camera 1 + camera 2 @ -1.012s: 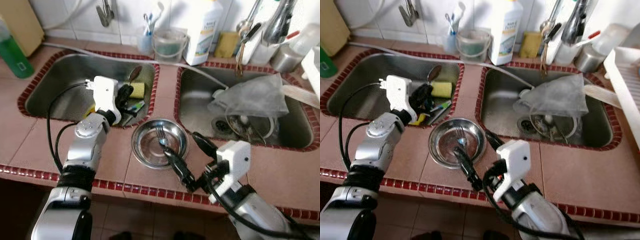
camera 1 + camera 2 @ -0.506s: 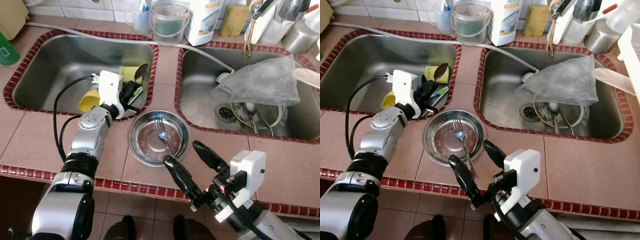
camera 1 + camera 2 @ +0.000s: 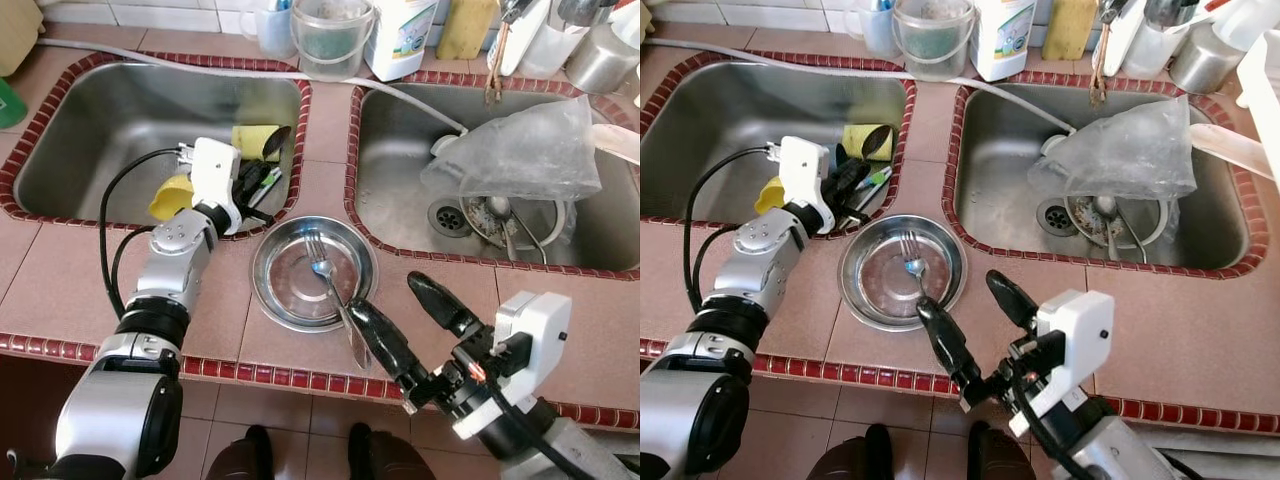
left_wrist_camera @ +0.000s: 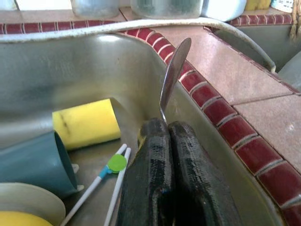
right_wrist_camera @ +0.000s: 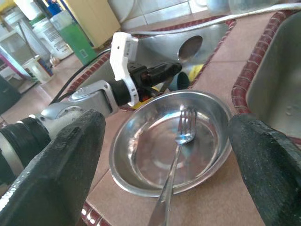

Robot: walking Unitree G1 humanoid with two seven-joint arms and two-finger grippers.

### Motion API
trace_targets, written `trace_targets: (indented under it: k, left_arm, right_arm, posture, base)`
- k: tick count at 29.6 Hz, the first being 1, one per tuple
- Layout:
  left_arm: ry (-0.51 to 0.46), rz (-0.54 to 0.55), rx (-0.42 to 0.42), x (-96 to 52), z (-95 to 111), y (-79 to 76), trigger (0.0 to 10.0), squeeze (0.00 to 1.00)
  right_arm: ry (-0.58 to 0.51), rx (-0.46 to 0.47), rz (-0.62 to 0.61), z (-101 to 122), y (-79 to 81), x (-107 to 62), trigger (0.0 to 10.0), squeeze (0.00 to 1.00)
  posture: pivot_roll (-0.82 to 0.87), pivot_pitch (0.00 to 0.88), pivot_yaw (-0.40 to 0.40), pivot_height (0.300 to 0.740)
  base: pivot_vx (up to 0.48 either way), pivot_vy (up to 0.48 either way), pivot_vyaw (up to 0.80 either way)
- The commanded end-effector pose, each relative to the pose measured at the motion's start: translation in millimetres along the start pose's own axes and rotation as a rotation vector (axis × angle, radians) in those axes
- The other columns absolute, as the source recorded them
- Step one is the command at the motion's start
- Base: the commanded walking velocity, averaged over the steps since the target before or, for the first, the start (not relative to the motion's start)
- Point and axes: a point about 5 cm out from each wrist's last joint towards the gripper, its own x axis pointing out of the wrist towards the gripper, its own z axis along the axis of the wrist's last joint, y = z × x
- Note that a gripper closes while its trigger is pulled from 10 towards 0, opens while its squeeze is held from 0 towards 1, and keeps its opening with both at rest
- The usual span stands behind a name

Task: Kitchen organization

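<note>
A steel bowl (image 3: 268, 296) sits on the tiled counter between two sinks, with a fork (image 3: 324, 272) lying in it, handle over the near rim. My right gripper (image 3: 387, 294) hovers open above the counter's front edge, just near of the bowl, its fingers (image 5: 70, 155) spread to either side of the fork (image 5: 181, 139). My left gripper (image 3: 255, 181) is in the left sink's near right corner, shut on the handle of a spoon (image 4: 175, 66) that stands upright against the sink wall.
The left sink holds a yellow sponge (image 3: 252, 140), a yellow cup (image 3: 171, 198), a teal cup (image 4: 33, 160) and a pair of training chopsticks (image 4: 110, 169). A crumpled plastic bag (image 3: 520, 150) covers dishes in the right sink. A clear bucket (image 3: 330, 35) and a detergent bottle (image 3: 405, 25) stand behind.
The camera has tilted down. My right gripper has drawn back from the fork toward the counter's front edge and stays open. The left gripper keeps the spoon in the sink corner.
</note>
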Motion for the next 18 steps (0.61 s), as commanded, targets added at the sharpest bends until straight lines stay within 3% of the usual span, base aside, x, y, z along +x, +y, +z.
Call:
trace_targets:
  k: [1,6,7,8,9,11,12,13,18]
  left_arm:
    - [0.002,0.007,0.01,-0.7,1,4.0,10.0,0.0]
    - [-0.001,0.083,0.018,-0.7,6,19.1,10.0,0.0]
    - [-0.001,0.086,0.019,-0.7,7,20.4,10.0,0.2]
    - [0.002,0.094,0.022,-0.9,7,22.0,10.0,0.3]
    - [0.006,0.104,0.028,-1.4,7,24.0,10.0,0.35]
    - [0.007,0.106,0.03,-1.5,7,24.5,10.0,0.35]
    - [0.012,0.109,0.035,-1.7,7,25.0,10.0,0.74]
    - [0.009,0.107,0.032,-1.8,6,24.9,10.0,1.0]
    - [0.004,0.103,0.034,-0.6,7,23.6,10.0,1.0]
  right_arm:
    - [-0.011,0.0,0.015,4,4.5,-3.4,10.0,0.0]
    - [-0.031,-0.001,0.023,9,5.0,-1.3,10.0,0.0]
    - [-0.033,0.001,0.022,10,5.1,-1.2,10.0,0.0]
    - [-0.035,0.003,0.021,10,5.2,-1.4,10.0,0.0]
    - [-0.037,0.005,0.019,11,5.2,-1.6,10.0,0.0]
    - [-0.037,0.004,0.018,11,5.0,-1.6,10.0,0.0]
    - [-0.034,0.001,0.018,12,4.6,-1.7,10.0,0.0]
    - [-0.033,-0.003,0.016,12,3.9,-1.7,10.0,0.0]
    - [-0.033,-0.015,0.011,14,0.2,-1.2,10.0,0.0]
  posture:
    - [-0.23,0.316,0.023,0.74]
    - [-0.24,0.322,0.024,0.74]
    - [-0.24,0.322,0.024,0.74]
    - [-0.24,0.323,0.024,0.74]
    - [-0.25,0.322,0.025,0.74]
    - [-0.25,0.322,0.025,0.74]
    - [-0.25,0.323,0.026,0.74]
    - [-0.25,0.323,0.026,0.74]
    - [-0.25,0.323,0.024,0.74]
  base:
    - [0.0,0.0,0.0]
    - [0.0,0.0,0.0]
    - [0.0,0.0,0.0]
    - [0.0,0.0,0.0]
    - [0.0,0.0,0.0]
    - [0.0,0.0,0.0]
    - [0.0,0.0,0.0]
    - [0.0,0.0,0.0]
    - [0.0,0.0,0.0]
